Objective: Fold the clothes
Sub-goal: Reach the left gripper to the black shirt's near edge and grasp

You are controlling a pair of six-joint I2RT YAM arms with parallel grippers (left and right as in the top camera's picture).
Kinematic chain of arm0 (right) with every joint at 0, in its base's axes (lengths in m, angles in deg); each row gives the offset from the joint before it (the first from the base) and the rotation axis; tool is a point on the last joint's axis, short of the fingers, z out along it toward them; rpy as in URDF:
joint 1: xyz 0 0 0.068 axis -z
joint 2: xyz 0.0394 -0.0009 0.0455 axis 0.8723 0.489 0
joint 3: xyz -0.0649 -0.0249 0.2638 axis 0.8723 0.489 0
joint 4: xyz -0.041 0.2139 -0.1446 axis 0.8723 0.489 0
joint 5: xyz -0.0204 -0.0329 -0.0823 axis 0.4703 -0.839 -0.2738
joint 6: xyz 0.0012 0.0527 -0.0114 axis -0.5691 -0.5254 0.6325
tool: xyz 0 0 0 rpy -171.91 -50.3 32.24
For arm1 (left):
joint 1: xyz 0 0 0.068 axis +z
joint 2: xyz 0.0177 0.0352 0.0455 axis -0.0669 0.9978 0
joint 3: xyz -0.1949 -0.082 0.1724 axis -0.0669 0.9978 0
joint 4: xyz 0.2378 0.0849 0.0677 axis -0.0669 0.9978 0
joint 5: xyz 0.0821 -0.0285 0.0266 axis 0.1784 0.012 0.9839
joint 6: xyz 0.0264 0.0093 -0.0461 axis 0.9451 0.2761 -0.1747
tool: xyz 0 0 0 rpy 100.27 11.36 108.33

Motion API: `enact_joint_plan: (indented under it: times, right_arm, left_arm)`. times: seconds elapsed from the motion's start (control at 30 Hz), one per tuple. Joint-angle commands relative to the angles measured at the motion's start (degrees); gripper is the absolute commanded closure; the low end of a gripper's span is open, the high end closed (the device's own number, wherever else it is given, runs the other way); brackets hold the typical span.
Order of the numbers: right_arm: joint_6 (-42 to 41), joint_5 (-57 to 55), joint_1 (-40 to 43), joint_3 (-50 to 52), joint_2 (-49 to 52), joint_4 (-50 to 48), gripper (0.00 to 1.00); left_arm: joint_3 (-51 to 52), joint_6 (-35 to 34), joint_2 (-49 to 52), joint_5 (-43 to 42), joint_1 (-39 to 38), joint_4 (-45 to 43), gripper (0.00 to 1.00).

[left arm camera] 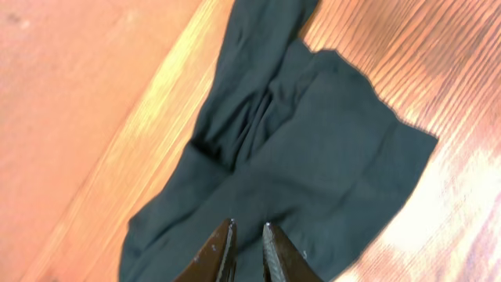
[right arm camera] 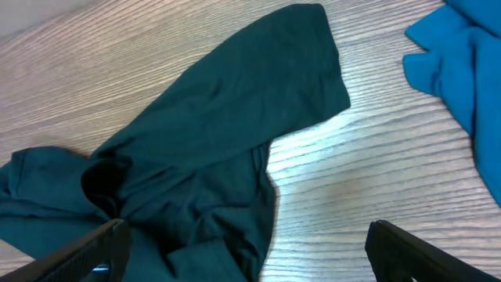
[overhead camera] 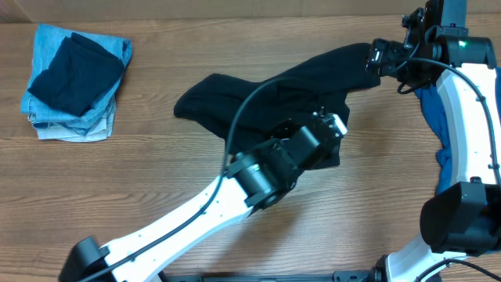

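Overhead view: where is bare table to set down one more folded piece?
Free: the stretch between the folded pile and the black shirt, and the front left strip below the pile. Crowded: the right side, with the shirt and the blue cloth.

— Where is the wood bare?
— On the left. The table (overhead camera: 149,164) lies open between the folded stack (overhead camera: 76,82) in the far left corner and the black garment (overhead camera: 258,98) in the middle.
— And on the right?
— Tighter. The left arm (overhead camera: 235,188) slants up from the near edge onto the garment. The right arm (overhead camera: 462,117) runs along the right edge above a blue cloth (right arm camera: 462,47). A bare strip separates garment and blue cloth.
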Motion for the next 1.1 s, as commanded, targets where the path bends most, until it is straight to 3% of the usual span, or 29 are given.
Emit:
enact_joint_plan:
  times: [0.0,0.07,0.13,0.2,0.3,0.43,0.57,0.77,0.8,0.9,1.07]
  right_arm:
    - [0.2,-0.2,0.0,-0.3,-0.6,0.6,0.00]
    - [0.2,-0.2,0.0,-0.3,-0.6,1.0,0.00]
    - [0.2,-1.2,0.0,-0.3,-0.6,1.6,0.00]
    - [0.2,-1.7,0.0,-0.3,-0.6,1.8,0.00]
    - [0.2,-1.7,0.0,-0.2,-0.6,1.7,0.00]
    - [0.2,-1.7,0.0,-0.2,-0.6,1.5,0.00]
    - [0.2,-2.6,0.0,-0.2,-0.6,1.2,0.00]
    - [0.2,-3.0,0.0,0.1,-0.6,0.8,0.00]
    - [0.2,-3.0,0.0,0.1,-0.6,0.8,0.00]
    - [0.2,-3.0,0.0,0.1,-0.6,0.8,0.00]
    - [0.2,-3.0,0.0,0.1,-0.6,0.8,0.00]
  left_arm:
    - [-0.6,-3.3,-2.6,0.7,0.0,4.8,0.81]
    - [-0.4,-3.3,-2.2,-2.8,0.1,6.1,0.72]
    - [-0.3,-3.3,1.6,-14.7,0.2,5.3,0.54]
    - [-0.3,-3.3,6.3,-17.7,0.2,3.6,0.32]
    - [-0.3,-1.3,16.4,-17.4,0.2,-3.8,0.33]
    - [-0.3,0.4,24.0,-11.0,0.2,-13.8,0.31]
    - [-0.3,3.9,28.0,-9.7,0.4,-20.8,0.37]
    - [-0.3,6.2,31.4,-9.5,0.5,-22.2,0.38]
    - [-0.3,7.1,31.5,-9.0,0.5,-22.4,0.45]
    - [-0.5,7.4,31.4,-2.3,0.3,-23.5,0.86]
    - [-1.0,7.2,26.3,2.5,-1.9,-21.1,0.96]
